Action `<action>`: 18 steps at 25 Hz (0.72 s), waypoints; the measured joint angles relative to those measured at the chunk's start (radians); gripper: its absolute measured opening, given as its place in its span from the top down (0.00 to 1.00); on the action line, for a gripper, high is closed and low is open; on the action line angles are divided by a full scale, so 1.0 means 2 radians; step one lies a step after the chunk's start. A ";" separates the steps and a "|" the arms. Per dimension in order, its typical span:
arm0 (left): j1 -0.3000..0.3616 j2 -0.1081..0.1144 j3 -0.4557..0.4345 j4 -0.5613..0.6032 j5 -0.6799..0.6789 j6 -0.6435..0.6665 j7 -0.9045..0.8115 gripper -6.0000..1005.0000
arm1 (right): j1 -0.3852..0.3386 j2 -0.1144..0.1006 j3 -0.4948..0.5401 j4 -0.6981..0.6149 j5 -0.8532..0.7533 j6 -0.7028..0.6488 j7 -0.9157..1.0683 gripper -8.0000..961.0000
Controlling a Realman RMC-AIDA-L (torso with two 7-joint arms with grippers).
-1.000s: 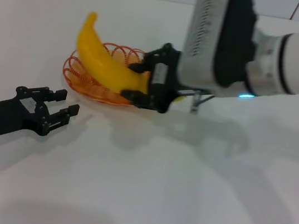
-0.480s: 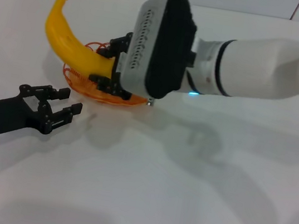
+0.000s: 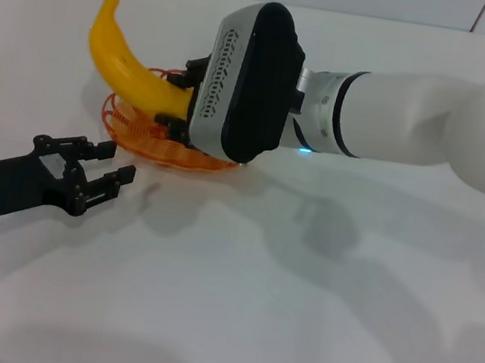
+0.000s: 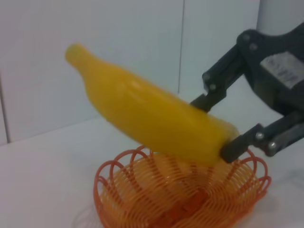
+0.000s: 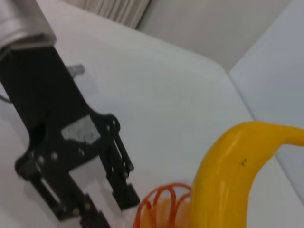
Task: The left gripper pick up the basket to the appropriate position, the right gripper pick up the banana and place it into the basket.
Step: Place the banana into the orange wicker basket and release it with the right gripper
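The banana (image 3: 130,69) is smooth, bright yellow and curved, tapering to a blunt tip that points up and away from the robot. It is held in the air above the basket (image 3: 132,128) — in the left wrist view there is a clear gap between fruit and wire. The right gripper (image 3: 178,97), a black claw of open-frame links on a bulky white-grey arm, has its jaws pinching the banana's near end; a small white label shows on it in the left wrist view, its writing too blurred to read. The basket is a shallow bowl of translucent orange looped wire with a scalloped rim, resting on the plain white surface (image 3: 233,308). The left gripper (image 3: 106,166) lies low just beside the basket — jaws spread, holding nothing.
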 joint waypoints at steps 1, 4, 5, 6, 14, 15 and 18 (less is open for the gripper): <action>0.000 0.000 0.000 0.000 0.000 0.000 0.000 0.53 | 0.003 0.000 0.000 0.007 0.000 0.000 0.000 0.43; -0.001 0.000 0.000 0.000 0.000 0.001 0.000 0.53 | 0.007 0.000 0.000 0.016 0.000 0.001 0.001 0.42; -0.001 0.000 0.000 0.000 0.000 0.001 0.000 0.53 | 0.007 0.000 0.000 0.017 -0.001 0.001 0.001 0.42; -0.001 0.000 0.000 0.000 0.000 0.001 0.000 0.53 | 0.007 0.000 -0.001 0.018 -0.002 0.002 0.000 0.42; -0.001 0.000 0.000 0.000 0.000 0.001 0.000 0.53 | 0.007 0.000 -0.002 0.018 -0.004 0.007 -0.002 0.41; -0.001 0.000 0.000 0.000 0.000 0.001 0.000 0.53 | 0.007 0.000 -0.002 0.018 -0.004 0.006 -0.002 0.41; -0.001 0.000 0.000 0.000 0.000 0.001 0.000 0.53 | 0.007 0.000 -0.003 0.019 -0.005 0.003 -0.003 0.40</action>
